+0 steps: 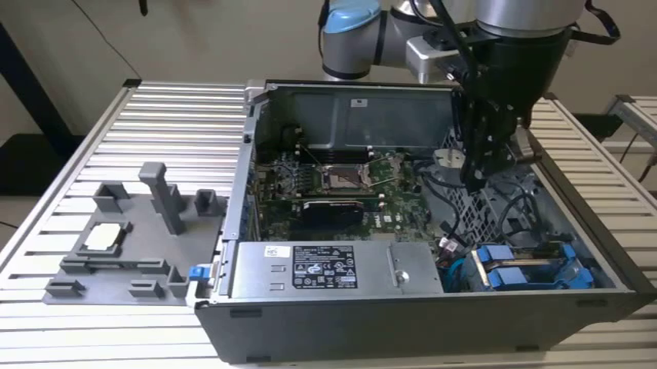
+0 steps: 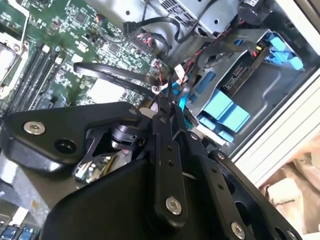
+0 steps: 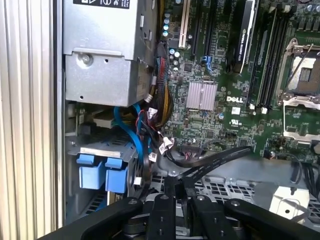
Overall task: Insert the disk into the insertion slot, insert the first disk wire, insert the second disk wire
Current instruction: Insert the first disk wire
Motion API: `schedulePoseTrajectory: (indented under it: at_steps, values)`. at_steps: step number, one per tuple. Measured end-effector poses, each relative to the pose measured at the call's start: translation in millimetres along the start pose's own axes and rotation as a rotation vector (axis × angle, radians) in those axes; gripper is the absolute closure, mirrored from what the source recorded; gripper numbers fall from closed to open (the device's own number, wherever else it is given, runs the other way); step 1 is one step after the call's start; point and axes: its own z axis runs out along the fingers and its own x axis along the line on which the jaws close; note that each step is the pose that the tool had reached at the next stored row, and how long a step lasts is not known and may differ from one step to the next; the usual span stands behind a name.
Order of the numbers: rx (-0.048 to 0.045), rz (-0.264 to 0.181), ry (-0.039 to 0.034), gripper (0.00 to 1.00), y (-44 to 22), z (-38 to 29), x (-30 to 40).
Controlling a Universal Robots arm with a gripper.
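My gripper (image 1: 475,181) hangs inside the open computer case, over the perforated floor beside the motherboard. Its fingers are slightly open at the end of a flat black disk wire (image 3: 220,159), which arcs away across the board (image 2: 115,75). In both wrist views the fingertips are at that wire end (image 2: 165,102) (image 3: 176,181). Two blue-fronted units (image 1: 503,267) sit side by side in the grey drive cage at the case's front corner, on the exterior view's right. I cannot tell which one is the disk. Their blue fronts (image 3: 105,171) (image 2: 225,112) stand apart from the gripper.
A grey power supply (image 1: 318,269) fills the case's front. Loose blue, red and black cables (image 3: 150,125) bunch between it and the cage. The green motherboard (image 1: 339,181) lies behind. A grey fixture tray (image 1: 123,246) stands on the slatted table at the exterior view's left.
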Motion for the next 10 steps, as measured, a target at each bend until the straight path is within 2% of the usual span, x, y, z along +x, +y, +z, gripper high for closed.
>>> schedulePoseTrajectory:
  at_steps: [2, 4, 9, 10]
  values:
    - [0.0158, 0.002, -0.0251, 0.79, 0.8, 1.0, -0.1]
    - [0.0231, 0.003, -0.0402, 0.79, 1.4, 2.0, 0.2]
    - [0.0231, -0.006, -0.0400, 0.81, 2.3, 2.4, 1.7]
    - [0.0232, -0.010, -0.0401, 0.88, 2.3, 2.5, 1.8]
